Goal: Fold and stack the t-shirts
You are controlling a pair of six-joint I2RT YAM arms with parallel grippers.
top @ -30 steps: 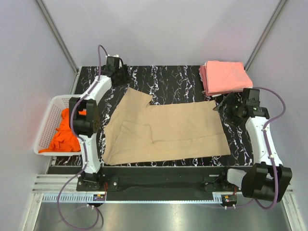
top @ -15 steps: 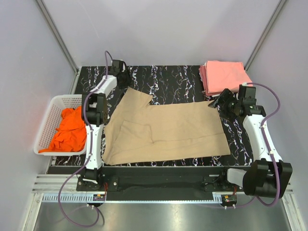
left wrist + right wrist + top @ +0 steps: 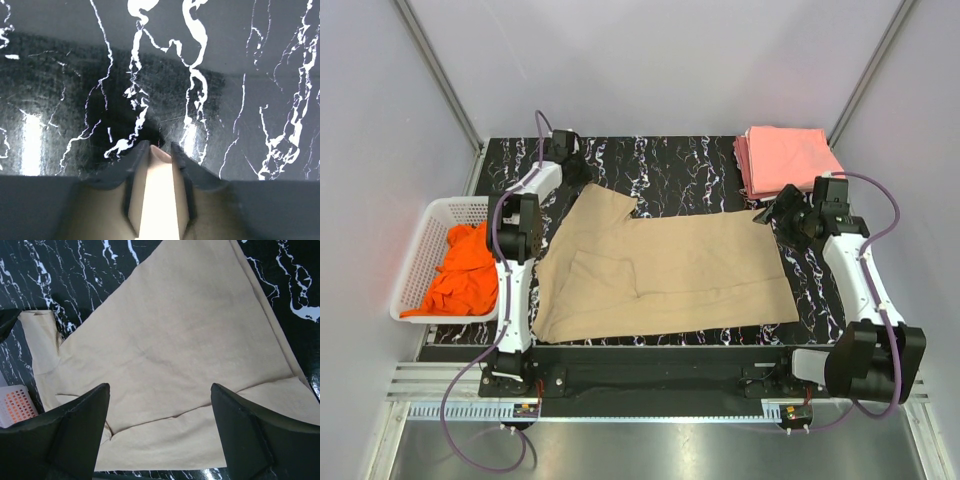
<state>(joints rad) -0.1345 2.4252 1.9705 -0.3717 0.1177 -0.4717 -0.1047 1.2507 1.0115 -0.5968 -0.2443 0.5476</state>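
A tan t-shirt [image 3: 670, 270] lies spread flat on the black marbled table [image 3: 690, 165], partly folded along its near side. My left gripper [image 3: 576, 172] is at its far left corner. In the left wrist view, tan cloth [image 3: 160, 200] fills the narrow gap between the fingers of that gripper [image 3: 160, 146]. My right gripper [image 3: 767, 215] hovers open over the shirt's far right corner, and the tan cloth [image 3: 165, 340] shows below and between its wide jaws [image 3: 159, 386]. Folded salmon-pink t-shirts [image 3: 788, 160] are stacked at the far right. An orange t-shirt [image 3: 465, 275] lies crumpled in the basket.
A white lattice basket [image 3: 430, 215] stands off the table's left edge; its corner shows in the right wrist view [image 3: 15, 405]. Grey walls enclose the table on three sides. Bare marbled surface lies beyond the tan shirt.
My left gripper came down onto the tan shirt's far left corner and its jaws narrowed around the cloth. My right gripper shifted left toward the far right corner, staying open.
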